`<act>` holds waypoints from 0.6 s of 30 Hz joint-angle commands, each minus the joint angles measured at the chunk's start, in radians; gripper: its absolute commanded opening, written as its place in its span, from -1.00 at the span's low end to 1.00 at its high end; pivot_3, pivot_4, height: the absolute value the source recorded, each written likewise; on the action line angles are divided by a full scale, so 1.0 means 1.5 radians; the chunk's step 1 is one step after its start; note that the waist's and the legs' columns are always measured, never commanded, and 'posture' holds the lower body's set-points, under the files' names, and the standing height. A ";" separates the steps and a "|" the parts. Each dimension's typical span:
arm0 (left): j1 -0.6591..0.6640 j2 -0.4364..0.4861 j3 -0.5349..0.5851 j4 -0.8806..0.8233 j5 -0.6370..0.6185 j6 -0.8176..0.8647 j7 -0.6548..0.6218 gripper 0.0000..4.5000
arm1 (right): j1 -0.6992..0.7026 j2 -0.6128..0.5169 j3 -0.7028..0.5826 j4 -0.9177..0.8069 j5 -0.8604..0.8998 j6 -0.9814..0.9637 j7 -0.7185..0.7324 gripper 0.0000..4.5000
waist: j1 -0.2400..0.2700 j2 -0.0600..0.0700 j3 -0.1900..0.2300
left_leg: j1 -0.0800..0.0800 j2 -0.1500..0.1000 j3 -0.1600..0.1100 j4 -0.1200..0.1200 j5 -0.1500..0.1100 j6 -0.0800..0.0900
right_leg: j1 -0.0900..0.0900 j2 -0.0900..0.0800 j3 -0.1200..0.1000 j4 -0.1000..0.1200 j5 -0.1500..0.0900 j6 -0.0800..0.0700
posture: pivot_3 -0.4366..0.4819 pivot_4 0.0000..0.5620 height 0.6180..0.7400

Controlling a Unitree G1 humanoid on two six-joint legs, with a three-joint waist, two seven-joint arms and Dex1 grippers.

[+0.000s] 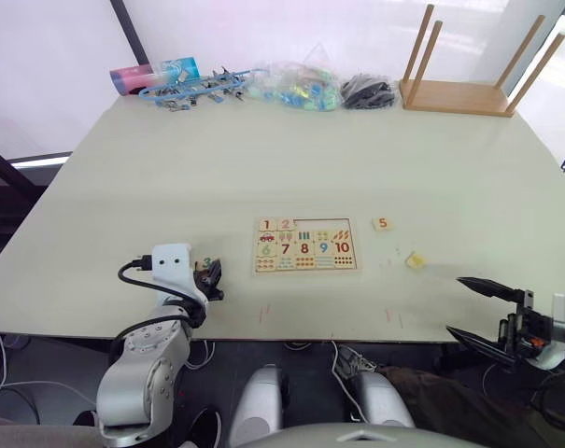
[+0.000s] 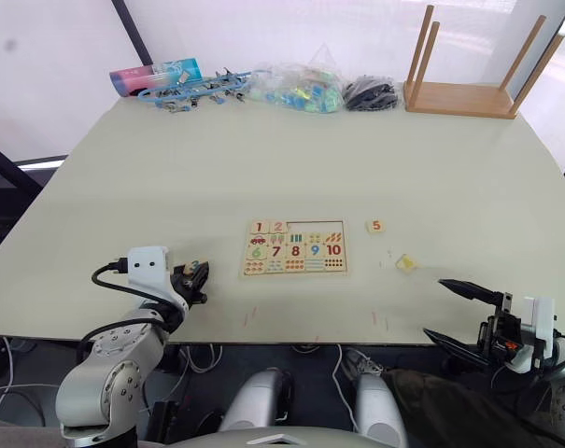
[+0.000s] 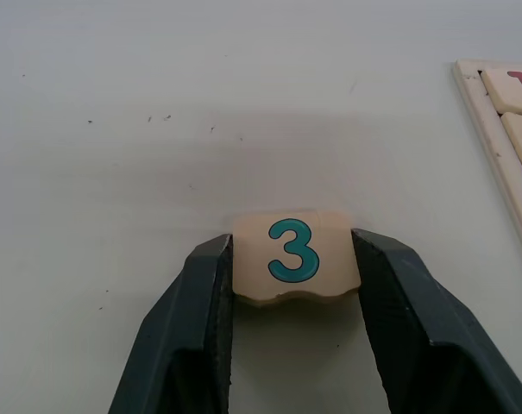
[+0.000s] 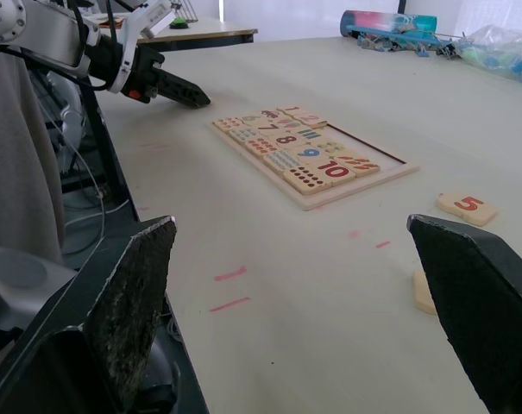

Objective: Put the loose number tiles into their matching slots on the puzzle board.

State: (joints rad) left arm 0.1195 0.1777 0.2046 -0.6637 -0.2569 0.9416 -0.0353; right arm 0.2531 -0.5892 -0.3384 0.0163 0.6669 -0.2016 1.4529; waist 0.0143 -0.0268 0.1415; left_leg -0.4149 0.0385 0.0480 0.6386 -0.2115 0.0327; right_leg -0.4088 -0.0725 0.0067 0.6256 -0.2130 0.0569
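The green 3 tile is clamped between the jaws of the left gripper, low over the pale surface near its near edge, to the left of the puzzle board and apart from it. The board lies flat near the middle of the surface. In its far row the two leftmost slots are filled by the 1 tile and the 2 tile; the three slots to their right are seen bare. The 5 tile rests face up on the surface just right of the board's far right corner. A further tile is seen nearer and to the right of it, tilted, its digit not readable. The right gripper is held over the near right part of the surface, its jaws wide apart with nothing between them. Along the far edge, a wooden rack with upright dowels stands at the right, with a bag of coloured pieces, a dark bundle and a blue tube lined up to its left.
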 commanded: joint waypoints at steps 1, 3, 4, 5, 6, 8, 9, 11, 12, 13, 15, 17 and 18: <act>0.008 -0.006 -0.007 -0.018 -0.002 0.006 0.001 0.69 | -0.002 -0.003 -0.013 -0.007 0.005 -0.009 0.001 1.00 | 0.000 0.000 0.000 | 0.000 0.000 0.000 0.000 0.000 0.000 | 0.000 0.000 0.000 0.000 0.000 0.000 | -0.05 -0.47 1.00; 0.007 -0.007 -0.007 -0.023 -0.005 0.006 -0.001 0.98 | -0.001 -0.001 -0.012 -0.007 0.004 -0.011 0.001 1.00 | 0.000 0.000 0.000 | 0.000 0.000 0.000 0.000 0.000 0.000 | 0.000 0.000 0.000 0.000 0.000 0.000 | -0.05 -0.47 1.00; 0.006 -0.001 -0.006 -0.031 -0.008 0.006 -0.008 0.98 | -0.001 -0.001 -0.012 -0.006 0.004 -0.012 0.001 1.00 | 0.000 0.000 0.000 | 0.000 0.000 0.000 0.000 0.000 0.000 | 0.000 0.000 0.000 0.000 0.000 0.000 | -0.05 -0.47 1.00; 0.005 0.004 -0.006 -0.036 -0.010 0.006 -0.013 0.98 | -0.001 0.000 -0.012 -0.005 0.004 -0.012 0.000 1.00 | 0.000 0.000 0.000 | 0.000 0.000 0.000 0.000 0.000 0.000 | 0.000 0.000 0.000 0.000 0.000 0.000 | -0.05 -0.47 1.00; 0.005 0.007 -0.005 -0.040 -0.011 0.006 -0.016 0.98 | -0.001 0.000 -0.012 -0.005 0.003 -0.013 0.000 1.00 | 0.000 0.000 0.000 | 0.000 0.000 0.000 0.000 0.000 0.000 | 0.000 0.000 0.000 0.000 0.000 0.000 | -0.05 -0.47 1.00; 0.006 0.037 0.011 -0.056 -0.027 -0.001 -0.049 0.98 | -0.001 0.001 -0.011 -0.002 0.000 -0.016 0.000 1.00 | 0.000 -0.001 0.000 | 0.000 0.000 0.000 0.000 0.000 0.000 | 0.000 0.000 0.000 0.000 0.000 0.000 | -0.05 -0.47 1.00; 0.008 0.061 0.021 -0.060 -0.035 -0.007 -0.072 0.98 | -0.002 0.002 -0.011 -0.002 -0.001 -0.018 -0.001 1.00 | 0.000 -0.001 0.001 | 0.000 0.000 0.000 0.000 0.000 0.000 | 0.000 0.000 0.000 0.000 0.000 0.000 | -0.05 -0.47 1.00; 0.010 0.106 0.040 -0.056 -0.047 -0.029 -0.116 0.98 | -0.004 0.006 -0.010 -0.002 -0.002 -0.020 -0.004 1.00 | 0.000 -0.001 0.001 | 0.000 0.000 0.000 0.000 -0.001 -0.002 | -0.001 0.000 0.000 0.000 0.000 0.000 | -0.05 -0.47 1.00; 0.008 0.128 0.051 -0.046 -0.053 -0.048 -0.140 0.98 | -0.004 0.008 -0.009 -0.002 -0.002 -0.021 -0.006 1.00 | 0.000 -0.001 0.001 | 0.000 0.001 0.000 0.000 -0.001 -0.002 | -0.001 0.000 0.000 0.000 0.000 0.000 | -0.05 -0.47 1.00; 0.006 0.151 0.061 -0.031 -0.058 -0.071 -0.168 0.98 | -0.004 0.011 -0.008 -0.004 0.000 -0.021 -0.008 1.00 | 0.000 -0.001 0.001 | 0.000 0.001 0.000 0.000 -0.001 -0.002 | -0.001 0.000 0.000 0.000 0.000 0.000 | -0.05 -0.47 1.00; 0.004 0.180 0.075 -0.006 -0.063 -0.105 -0.205 0.98 | -0.003 0.017 -0.008 -0.006 0.003 -0.020 -0.012 1.00 | 0.000 0.000 0.001 | 0.000 0.001 -0.001 0.000 -0.001 -0.002 | -0.001 0.000 -0.001 0.000 0.000 0.000 | -0.05 -0.47 1.00; 0.004 0.215 0.087 0.031 -0.066 -0.153 -0.253 0.98 | 0.002 0.022 -0.007 -0.011 0.004 -0.021 -0.015 1.00 | 0.000 0.000 0.001 | 0.000 0.001 0.000 0.000 -0.001 -0.002 | -0.001 0.000 0.000 0.000 0.000 0.000 | -0.05 -0.47 1.00; 0.002 0.235 0.099 0.063 -0.077 -0.180 -0.296 0.98 | 0.006 0.026 -0.007 -0.015 0.004 -0.021 -0.018 1.00 | 0.000 -0.001 0.001 | 0.000 0.001 0.000 0.000 -0.001 -0.002 | -0.001 -0.001 0.000 0.000 0.000 0.000 | -0.05 -0.47 1.00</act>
State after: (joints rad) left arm 0.1264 0.4884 0.3105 -0.6131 -0.3519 0.7530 -0.3905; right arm 0.2518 -0.5533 -0.3340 0.0184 0.6594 -0.2216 1.4311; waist 0.0150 -0.0277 0.1429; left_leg -0.4153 0.0404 0.0472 0.6385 -0.2136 0.0290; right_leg -0.4099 -0.0731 0.0057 0.6252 -0.2131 0.0568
